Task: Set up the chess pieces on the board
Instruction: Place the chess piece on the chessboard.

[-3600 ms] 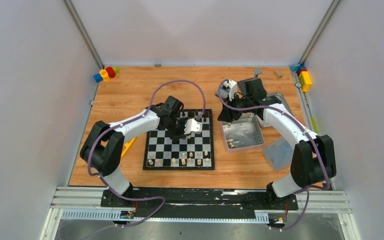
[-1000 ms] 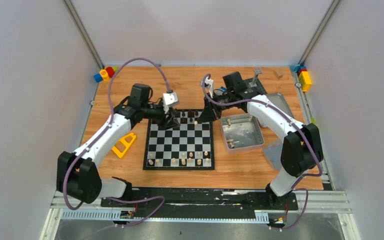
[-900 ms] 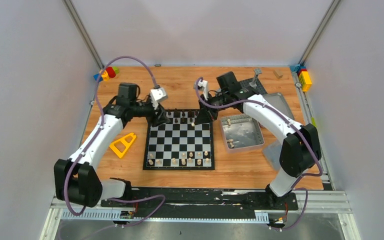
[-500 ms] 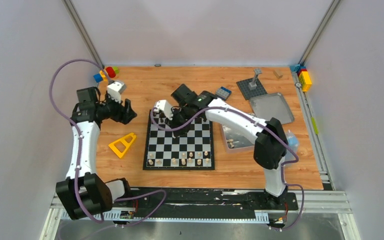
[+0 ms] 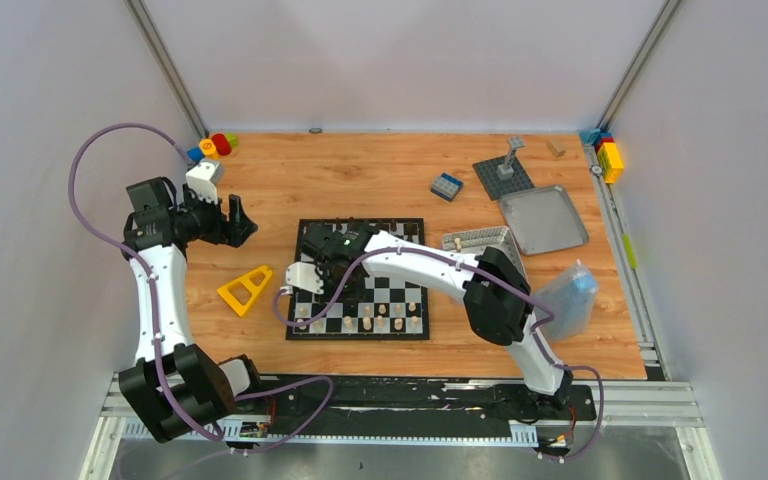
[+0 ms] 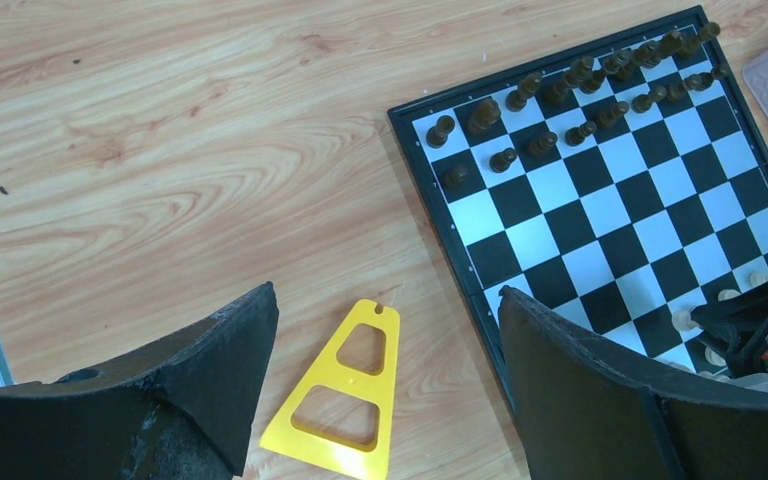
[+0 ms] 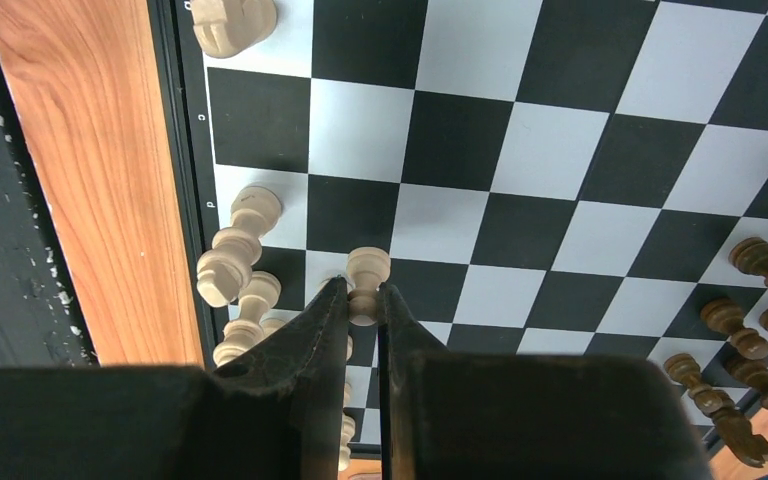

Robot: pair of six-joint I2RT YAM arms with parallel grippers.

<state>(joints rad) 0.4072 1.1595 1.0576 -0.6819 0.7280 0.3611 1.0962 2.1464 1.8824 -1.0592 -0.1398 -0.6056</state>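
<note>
Pawn [image 7: 368, 266], pale, base visible, clamped in right gripper [image 7: 362, 292]; left gripper [image 6: 385, 312] spread wide

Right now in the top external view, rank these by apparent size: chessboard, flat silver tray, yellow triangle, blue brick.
All lie flat on the table, so nearness hardly matters.
1. chessboard, even partly covered
2. flat silver tray
3. yellow triangle
4. blue brick

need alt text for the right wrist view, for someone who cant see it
The right tool, shut, pinches a pale cream wooden chess piece over the black-and-white checked chessboard. More cream pieces cluster by its left edge, dark brown pieces at lower right.
</note>
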